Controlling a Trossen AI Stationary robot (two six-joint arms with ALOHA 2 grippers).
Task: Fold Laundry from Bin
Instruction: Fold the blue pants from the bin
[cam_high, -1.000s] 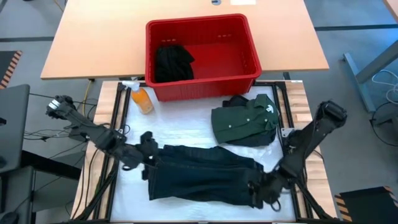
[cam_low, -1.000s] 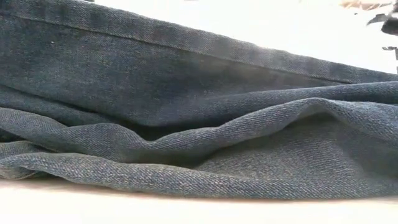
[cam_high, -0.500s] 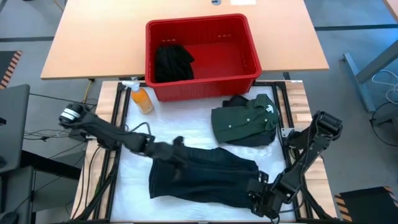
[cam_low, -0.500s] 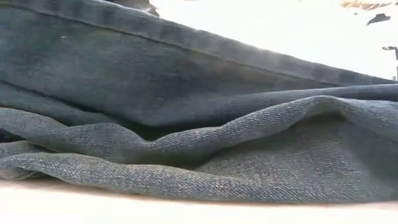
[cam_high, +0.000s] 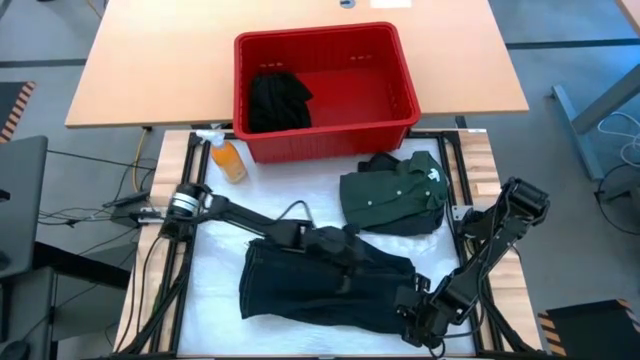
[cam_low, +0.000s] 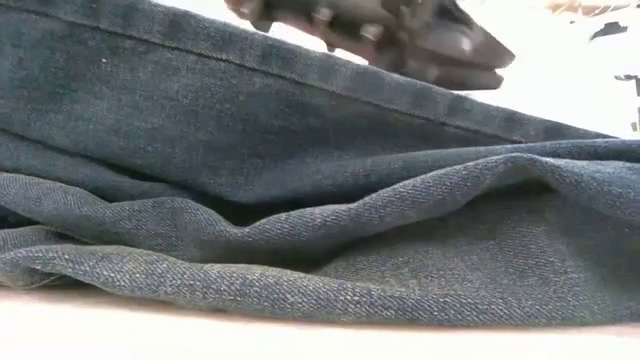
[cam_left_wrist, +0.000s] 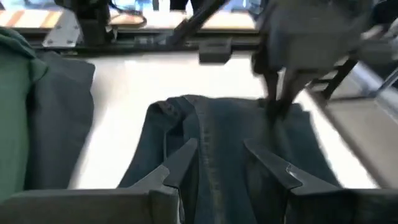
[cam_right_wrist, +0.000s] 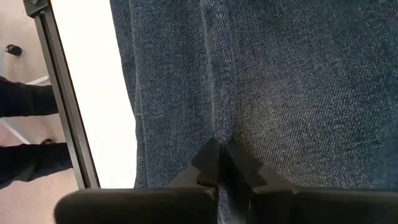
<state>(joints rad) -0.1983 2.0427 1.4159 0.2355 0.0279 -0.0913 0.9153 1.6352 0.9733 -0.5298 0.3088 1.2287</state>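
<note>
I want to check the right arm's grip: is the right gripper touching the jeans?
Touching. In the right wrist view the right gripper has its fingers pressed together on the denim of the jeans, with no gap visible.

1. In the low view the jeans (cam_low: 300, 220) fill nearly the whole picture and hide the table behind them.
2. Above their top fold the left gripper (cam_low: 400, 35) shows only as a blur, cut off by the upper edge.
3. The black garment (cam_high: 275, 100) in the bin (cam_high: 400, 85) is too dark to tell its kind.
</note>
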